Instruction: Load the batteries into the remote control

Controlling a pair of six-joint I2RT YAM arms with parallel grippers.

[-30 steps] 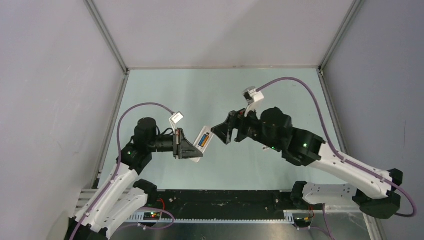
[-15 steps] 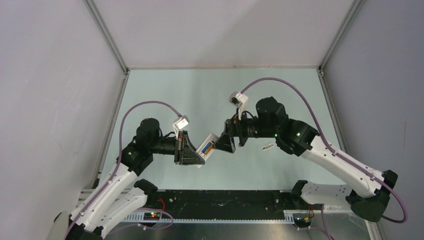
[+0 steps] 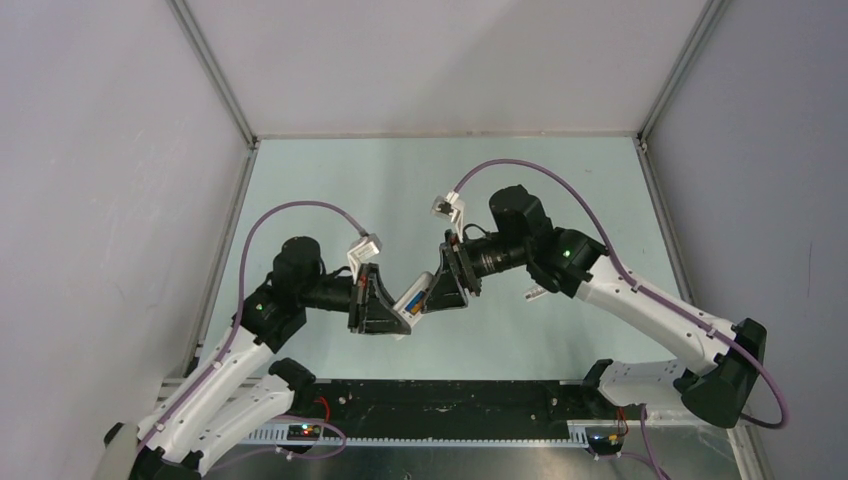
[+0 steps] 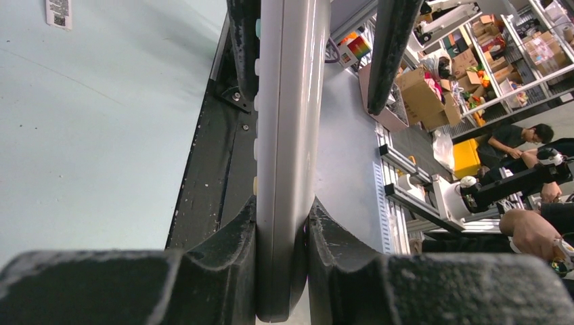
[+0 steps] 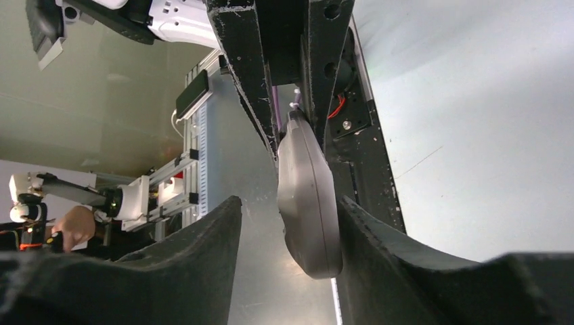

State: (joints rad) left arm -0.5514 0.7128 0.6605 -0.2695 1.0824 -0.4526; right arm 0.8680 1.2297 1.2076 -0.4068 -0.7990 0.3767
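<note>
My left gripper point(image 3: 392, 312) is shut on one end of the white remote control point(image 3: 408, 301) and holds it above the table. In the left wrist view the remote point(image 4: 288, 135) stands edge-on, clamped between both pads. My right gripper point(image 3: 437, 292) is open, with its jaws straddling the remote's other end. In the right wrist view that rounded end point(image 5: 308, 203) lies against the right finger, with a gap to the left finger point(image 5: 203, 257). The blue and orange batteries show in the remote's back, beside the right gripper.
A small white labelled piece point(image 3: 536, 293) lies on the pale green table point(image 3: 400, 190) beside the right arm; it also shows in the left wrist view point(image 4: 59, 12). Grey walls enclose the table on three sides. The black base rail point(image 3: 440, 395) runs along the near edge.
My right gripper has moved left and closed in on the remote, so its open jaws now straddle the free end beside the blue and orange batteries, which still show. The left gripper has shifted only slightly.
</note>
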